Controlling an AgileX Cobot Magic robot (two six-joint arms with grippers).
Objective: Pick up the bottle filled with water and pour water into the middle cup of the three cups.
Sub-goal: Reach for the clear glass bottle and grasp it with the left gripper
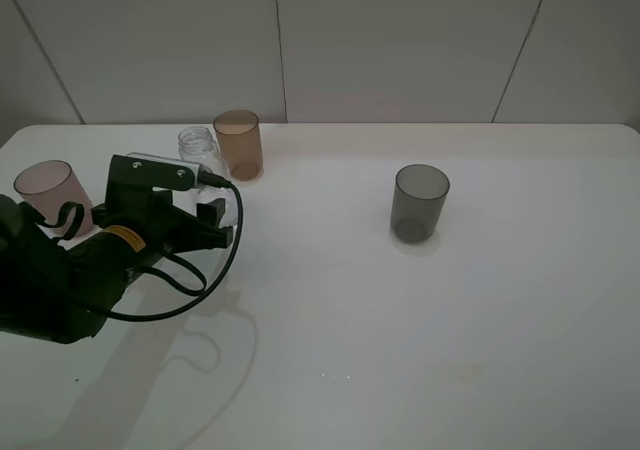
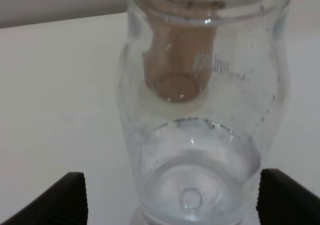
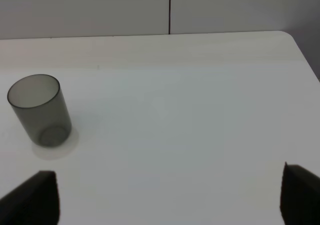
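The left tool [image 2: 175, 197] has the bottle [image 2: 200, 135] straight ahead of it and already between its jaws. One dark fingertip shows on each side of the bottle's lower body. The jaws stand half-wide and hold nothing: bare counter [image 2: 60, 110] shows between one fingertip and the plastic, while the other fingertip is very near the wall or just at it.

The bottle stands upright with its long axis vertical and its open neck up, so the tool meets it side-on, low toward the base. Directly beyond the bottle from the tool stands the amber cup [image 1: 238, 145], close enough to show through the clear wall. Whether the two touch cannot be told.

My reading is that closing squarely on the body comes next, and the pour is then a short tip forward.

The right tool [image 3: 170, 185] is spread wide over bare counter and grips nothing. It is much farther from the bottle, with only the grey cup [image 3: 40, 110] ahead of it.
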